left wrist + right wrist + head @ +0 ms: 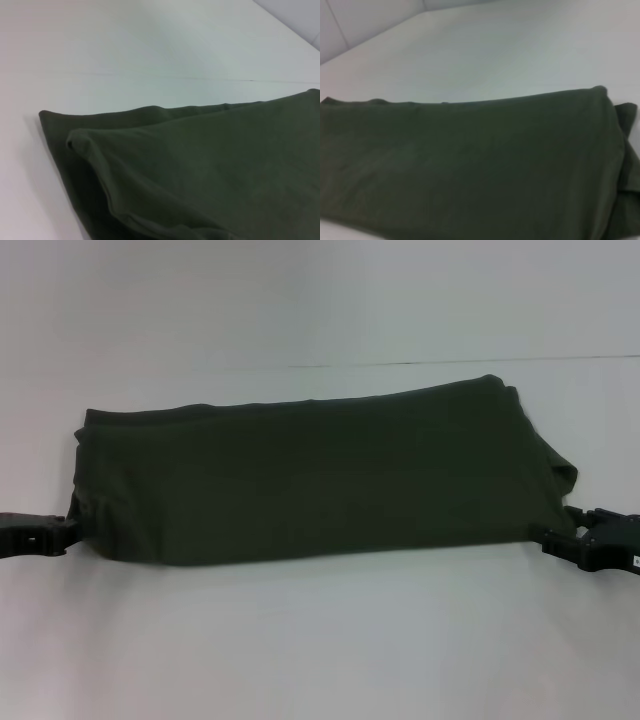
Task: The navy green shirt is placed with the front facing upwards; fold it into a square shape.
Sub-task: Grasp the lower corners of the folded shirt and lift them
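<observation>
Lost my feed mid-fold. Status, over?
Left gripper at shirt's left end, right gripper at its right end. Shirt folded into long band, not square. Nothing in the way.

White tabletop under soft, even light

A plain white table point(320, 640) fills the near and middle of the scene, matte and lightly shaded toward the near edge. A thin dark seam point(450, 362) runs left to right across the far part. Beyond it a pale panelled wall point(350, 25) rises behind the far edge.
</observation>
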Robot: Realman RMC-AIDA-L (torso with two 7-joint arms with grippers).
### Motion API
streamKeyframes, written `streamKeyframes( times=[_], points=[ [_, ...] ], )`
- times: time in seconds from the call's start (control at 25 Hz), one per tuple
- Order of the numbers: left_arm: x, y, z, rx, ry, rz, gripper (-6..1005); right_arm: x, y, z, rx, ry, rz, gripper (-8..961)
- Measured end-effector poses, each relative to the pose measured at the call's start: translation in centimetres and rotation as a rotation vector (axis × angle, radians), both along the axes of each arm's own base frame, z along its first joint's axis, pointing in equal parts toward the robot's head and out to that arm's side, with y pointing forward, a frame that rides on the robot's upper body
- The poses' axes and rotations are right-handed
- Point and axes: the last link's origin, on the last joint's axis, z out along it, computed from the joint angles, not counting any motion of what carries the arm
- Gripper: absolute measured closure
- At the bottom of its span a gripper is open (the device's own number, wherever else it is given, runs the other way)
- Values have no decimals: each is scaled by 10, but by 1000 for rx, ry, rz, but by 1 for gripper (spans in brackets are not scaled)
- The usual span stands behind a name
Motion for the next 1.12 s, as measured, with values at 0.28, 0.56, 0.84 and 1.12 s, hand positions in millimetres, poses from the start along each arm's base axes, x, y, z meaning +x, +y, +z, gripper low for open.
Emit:
streamKeyframes(
  times=[0.28, 0.56, 0.84, 1.12],
  points=[
    [0, 0, 0, -1, 1, -1, 991, 0, 1, 1, 0, -9, 1, 315],
    [0, 0, -1, -5, 3, -5, 991, 1, 1, 2, 8, -8, -3, 613],
    [0, 0, -2, -9, 8, -15, 992, 2, 1, 3, 13, -12, -9, 883],
    [0, -6, -4, -29, 14, -47, 991, 5, -5, 3, 11, -9, -8, 936]
  ],
)
